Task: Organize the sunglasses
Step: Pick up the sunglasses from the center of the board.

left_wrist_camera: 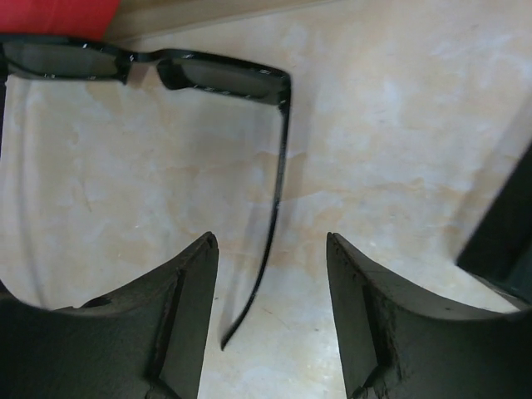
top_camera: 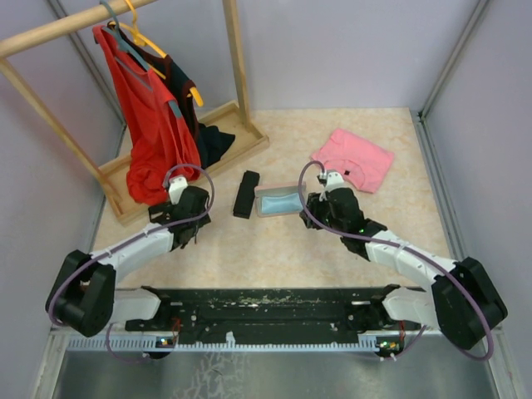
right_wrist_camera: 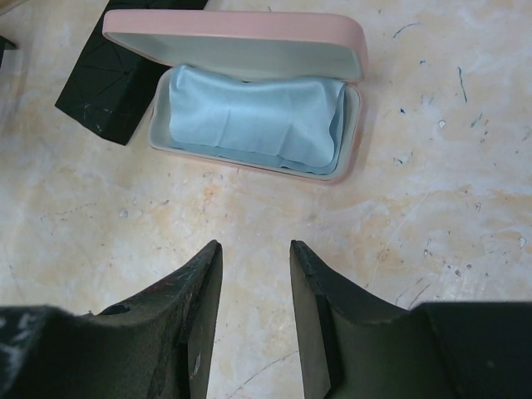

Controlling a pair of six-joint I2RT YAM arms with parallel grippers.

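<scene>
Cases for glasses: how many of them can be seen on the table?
2. The black case lies near the table's middle. The pink case lies open just to its right, with a blue cloth inside. Another could be hidden from these views.

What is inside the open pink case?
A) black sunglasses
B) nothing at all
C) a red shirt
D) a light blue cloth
D: the right wrist view shows the pink case with its lid up and a light blue cloth filling its tray.
</scene>
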